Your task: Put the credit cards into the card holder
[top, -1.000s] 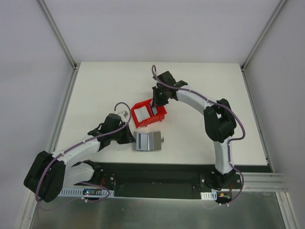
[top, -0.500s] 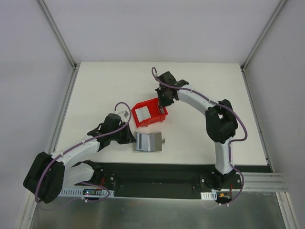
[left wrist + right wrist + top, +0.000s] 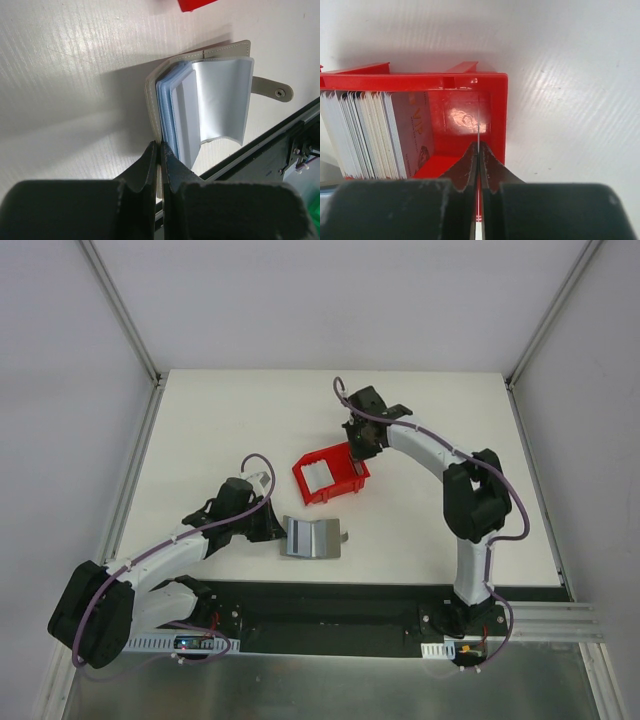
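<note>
The grey card holder (image 3: 310, 537) lies open near the table's front edge, its clear sleeves (image 3: 210, 100) fanned up and its snap tab (image 3: 278, 93) to the right. My left gripper (image 3: 160, 149) is shut on the holder's left cover; it also shows in the top view (image 3: 274, 530). The credit cards (image 3: 370, 134) stand as a stack in the left part of the red bin (image 3: 492, 85). My right gripper (image 3: 478, 147) is shut on one card (image 3: 478, 120), seen edge-on, at the bin's right end. The right gripper (image 3: 358, 448) sits over the bin (image 3: 345, 483) in the top view.
The table's black front rail (image 3: 280, 135) runs just past the holder. White table surface (image 3: 230, 430) lies left of and behind the bin. Frame posts (image 3: 120, 310) stand at the back corners.
My right gripper has moved right and a little back, and the red bin has shifted right with it. The left arm and the card holder have not moved.
</note>
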You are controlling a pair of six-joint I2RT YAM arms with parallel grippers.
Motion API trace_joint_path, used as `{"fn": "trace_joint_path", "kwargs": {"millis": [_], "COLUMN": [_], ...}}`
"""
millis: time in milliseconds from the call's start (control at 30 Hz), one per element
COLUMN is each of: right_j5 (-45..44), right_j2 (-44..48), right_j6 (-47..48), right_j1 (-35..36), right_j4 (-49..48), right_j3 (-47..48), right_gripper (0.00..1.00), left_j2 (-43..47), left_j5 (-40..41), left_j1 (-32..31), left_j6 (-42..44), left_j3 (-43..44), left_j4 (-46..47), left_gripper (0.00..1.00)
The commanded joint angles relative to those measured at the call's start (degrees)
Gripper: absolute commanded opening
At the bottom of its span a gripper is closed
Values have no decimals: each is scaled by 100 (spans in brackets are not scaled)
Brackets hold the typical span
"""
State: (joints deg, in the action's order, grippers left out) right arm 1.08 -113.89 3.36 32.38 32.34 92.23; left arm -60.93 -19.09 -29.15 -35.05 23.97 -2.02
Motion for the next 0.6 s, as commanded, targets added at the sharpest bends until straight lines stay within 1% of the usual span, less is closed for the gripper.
{"fn": "trace_joint_path", "kwargs": {"millis": [0,33,167,333,400,467,567], "right_j5": [-170,-170,321,998,1122,1087,1053], "right_j2": [323,332,472,1051,1376,1762,2395], "right_j6": [323,332,263,-220,-327,-650,-1125], "right_j1": [-214,-241,-285,-267,-224,-153,92], "right_j4": [167,168,168,71,-35,-113,-657], "right_j3": [-29,-29,-12,85,-72,-326,-1151], "right_gripper": [0,0,0,1,0,0,0], "left_j2": [63,72,54,90,107,168,274], "left_j5": [-103,-103,-77,-25,-16,-16,-42], "left_j1": [23,23,23,23,23,23,23], "left_j6": [103,103,86,7,-55,-125,-213], "left_j3": [20,20,20,-15,-41,-67,-76], "left_j4": [53,53,70,114,114,123,132], "left_gripper": [0,0,0,0,0,0,0]}}
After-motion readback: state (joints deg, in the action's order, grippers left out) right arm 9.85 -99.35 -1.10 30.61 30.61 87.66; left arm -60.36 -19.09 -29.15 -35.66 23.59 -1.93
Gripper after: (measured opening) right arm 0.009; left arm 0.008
